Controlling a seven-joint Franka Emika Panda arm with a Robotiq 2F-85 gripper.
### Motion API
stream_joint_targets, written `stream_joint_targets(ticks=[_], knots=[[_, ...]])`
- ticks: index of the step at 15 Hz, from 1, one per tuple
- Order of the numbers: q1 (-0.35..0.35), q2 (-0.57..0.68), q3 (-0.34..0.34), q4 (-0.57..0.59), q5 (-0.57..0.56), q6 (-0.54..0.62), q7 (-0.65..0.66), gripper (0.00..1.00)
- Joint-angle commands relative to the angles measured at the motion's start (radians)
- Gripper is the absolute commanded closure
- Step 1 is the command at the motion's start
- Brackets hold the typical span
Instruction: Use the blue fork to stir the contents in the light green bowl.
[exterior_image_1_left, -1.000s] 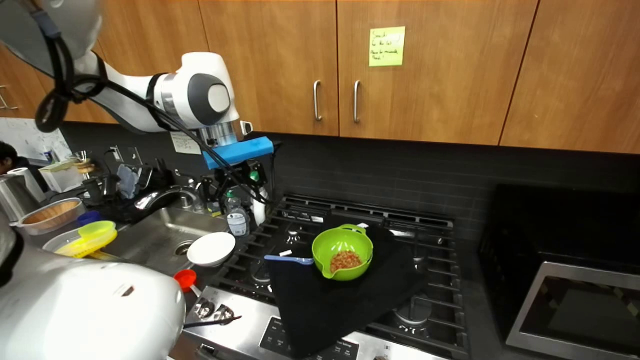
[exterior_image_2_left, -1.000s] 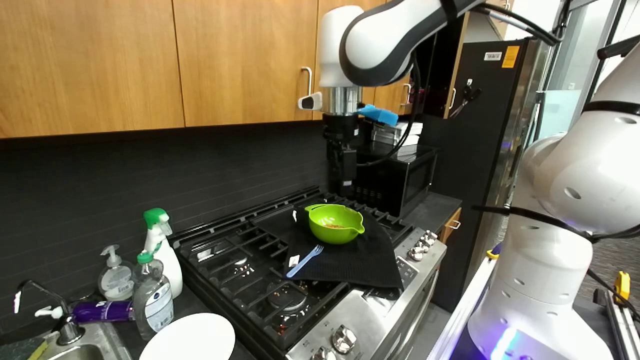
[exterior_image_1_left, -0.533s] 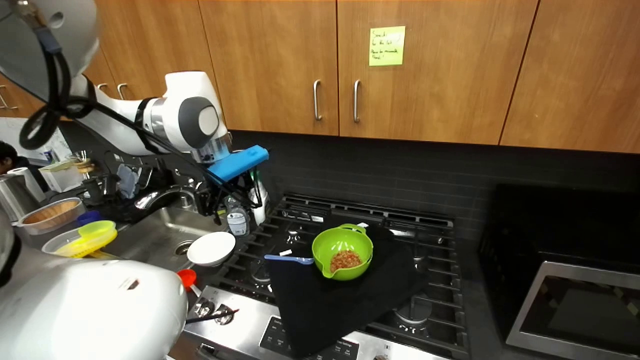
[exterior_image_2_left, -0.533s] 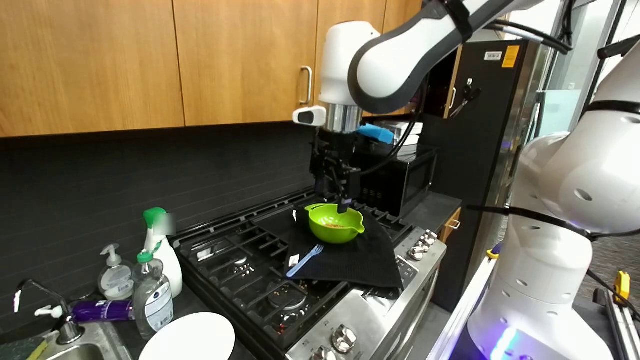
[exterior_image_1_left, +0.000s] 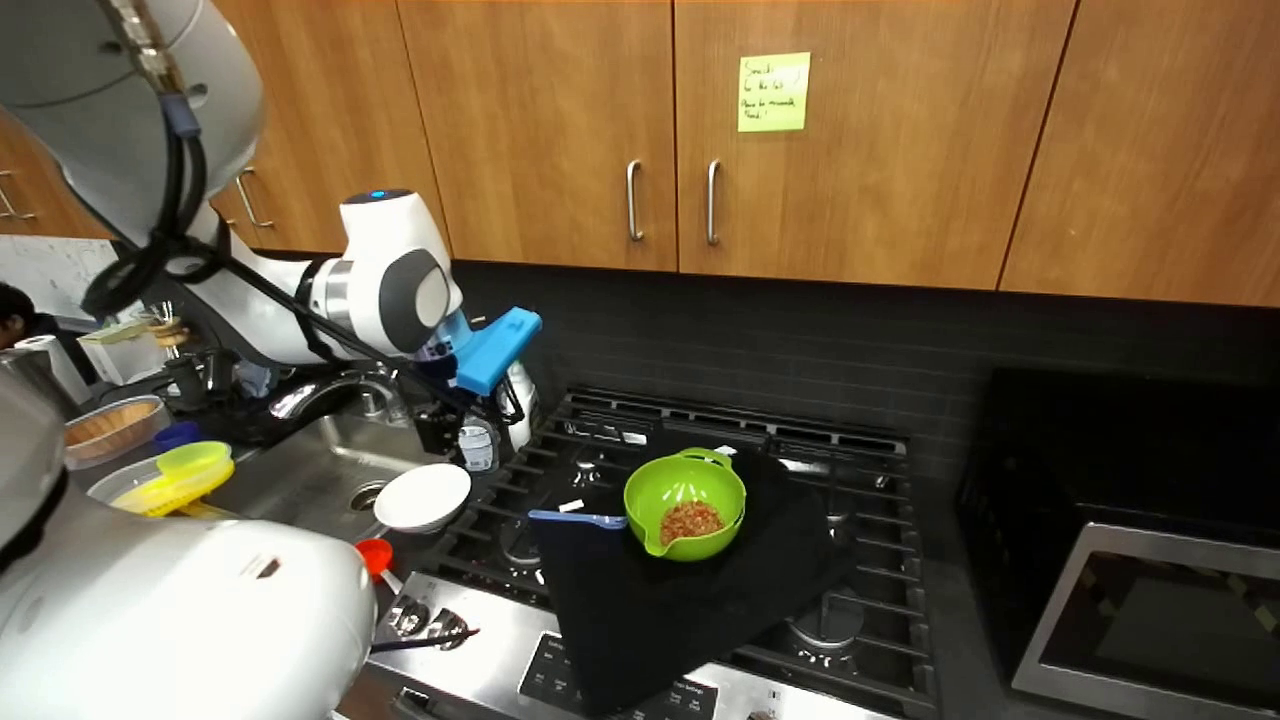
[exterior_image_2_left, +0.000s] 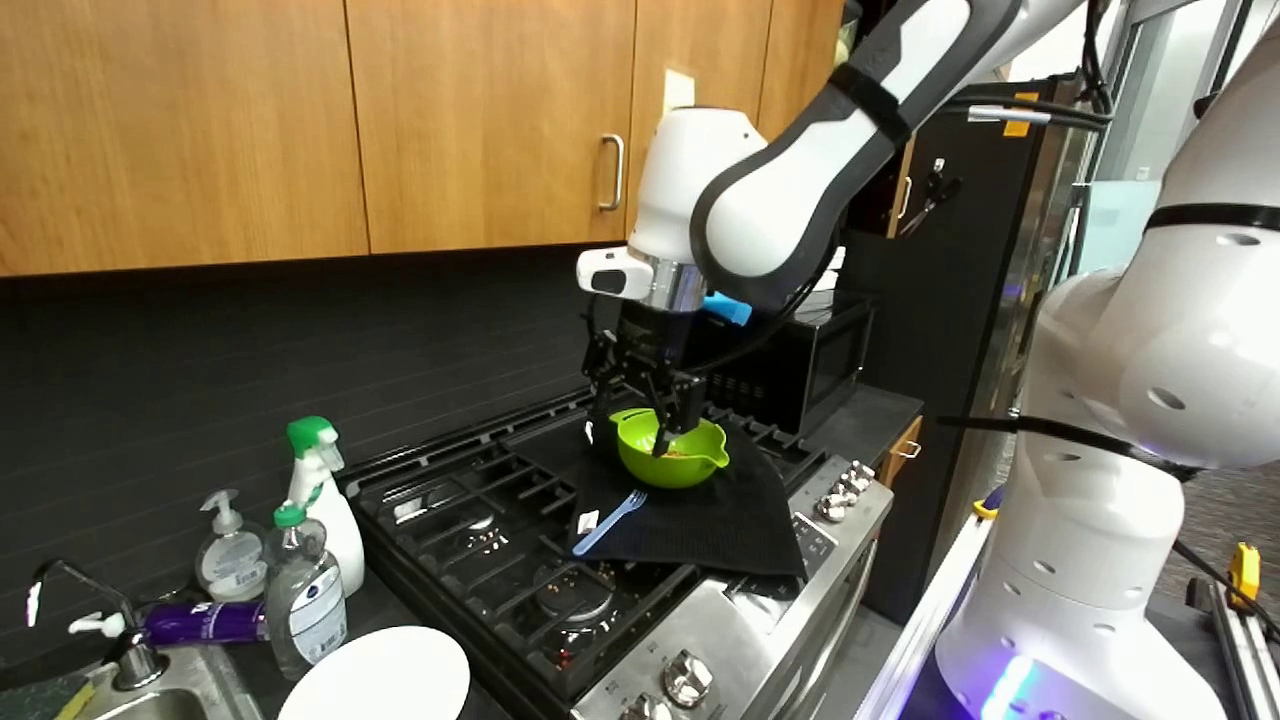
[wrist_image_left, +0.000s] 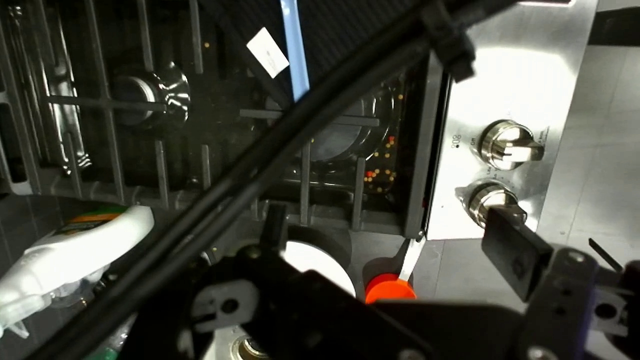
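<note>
A Robotiq gripper (wrist_image_left: 395, 242) hovers, empty jaws spread, apparently to fetch the blue fork (wrist_image_left: 295, 50); alignment above it should follow.

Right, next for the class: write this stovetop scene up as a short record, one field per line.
Surface: steel-fronted black stove, partly covered by a black ribbed cloth
Container: round lime-green plastic-looking bowl, upright on the cloth
Inside: small heap of reddish-brown lumpy bits
Tool: slim light-blue fork, lying on the cloth's edge near the bowl, unheld
Robot: black gripper, open, holding nothing
Stirring: not under way
Nearby: round white dish; red scoop with a white handle
</note>
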Motion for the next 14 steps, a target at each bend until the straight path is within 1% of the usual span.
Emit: stream_joint_targets(ticks=[1,2,5,6,8,14], knots=[[-0.015,0.103,0.002,0.017,-0.011,0.074,-0.061,0.00],[-0.021,0.120,0.006,0.016,-0.010,0.082,-0.068,0.00],[-0.061,0.160,0.036,0.020,-0.049,0.102,-0.004,0.00],[-0.069,0.167,0.040,0.021,-0.053,0.108,-0.001,0.00],[-0.098,0.194,0.055,0.036,-0.101,0.114,0.040,0.00],[-0.128,0.265,0.072,0.082,-0.156,0.118,0.103,0.00]])
